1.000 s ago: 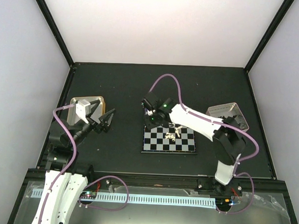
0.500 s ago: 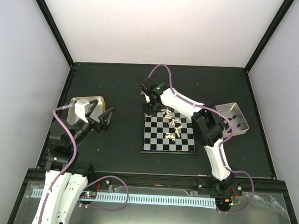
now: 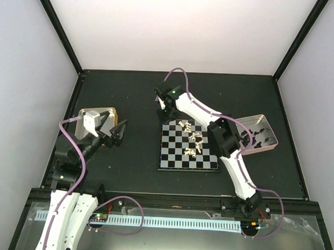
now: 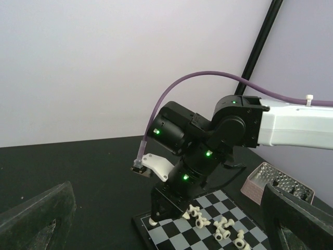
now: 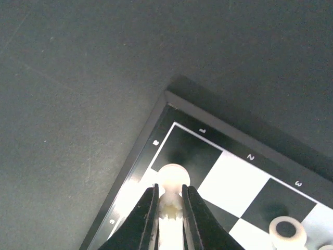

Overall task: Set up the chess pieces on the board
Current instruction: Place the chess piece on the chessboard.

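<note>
The board (image 3: 172,158) lies mid-table with several cream-white chess pieces (image 3: 193,139) toppled on its far half. My right gripper (image 3: 164,118) points down at the board's far-left corner, shut on one cream-white piece (image 5: 173,177). The right wrist view shows its round base over the corner squares (image 5: 239,182), between the right gripper's (image 5: 169,208) fingers. In the left wrist view that piece (image 4: 150,222) sits low at the corner; whether it touches the board I cannot tell. My left gripper (image 3: 118,133) hangs open and empty left of the board.
A gold metal tray (image 3: 104,113) lies at the left, just behind the left gripper. A pinkish tray (image 3: 257,133) holding dark bits sits right of the board. The right arm's forearm stretches over the board's far-right corner.
The right gripper has moved from above the board's left edge almost straight back to the far-left corner, carrying the piece. The left arm has stayed still.
</note>
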